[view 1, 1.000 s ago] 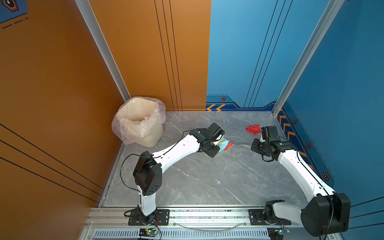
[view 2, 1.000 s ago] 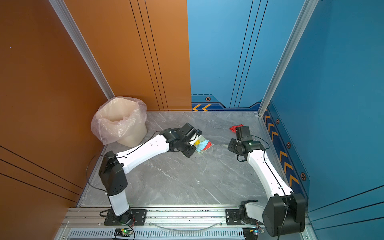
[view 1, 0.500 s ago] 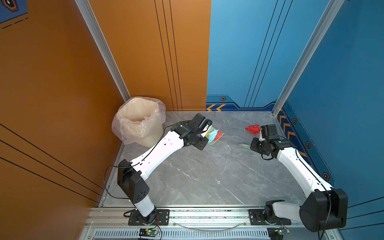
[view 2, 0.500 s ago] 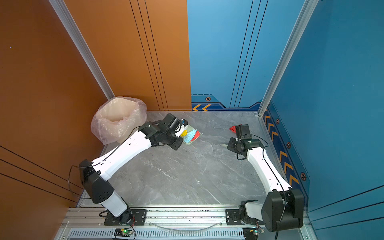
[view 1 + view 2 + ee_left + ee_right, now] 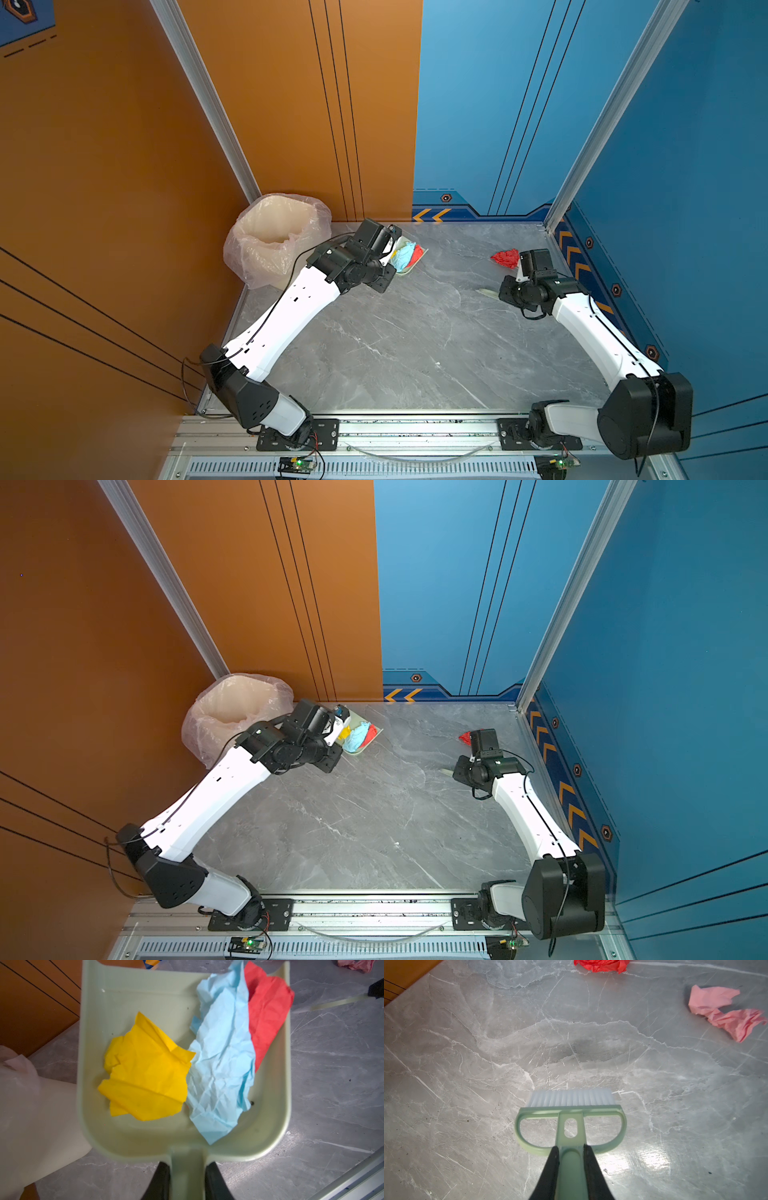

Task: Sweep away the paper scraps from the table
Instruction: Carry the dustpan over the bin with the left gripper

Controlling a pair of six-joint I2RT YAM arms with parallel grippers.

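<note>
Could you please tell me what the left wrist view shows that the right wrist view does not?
Left wrist only: the dustpan, its handle in the shut left gripper, holding a yellow scrap, a light blue scrap and a red scrap, beside the bin. Right wrist only: a loose red wad. Both: the table, the brush in the right gripper and, apparently, a pink scrap.

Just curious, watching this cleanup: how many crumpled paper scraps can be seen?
5: in the dustpan, yellow scrap, light blue scrap, red scrap; on the table, loose red scrap, pink scrap. More may be hidden.
</note>
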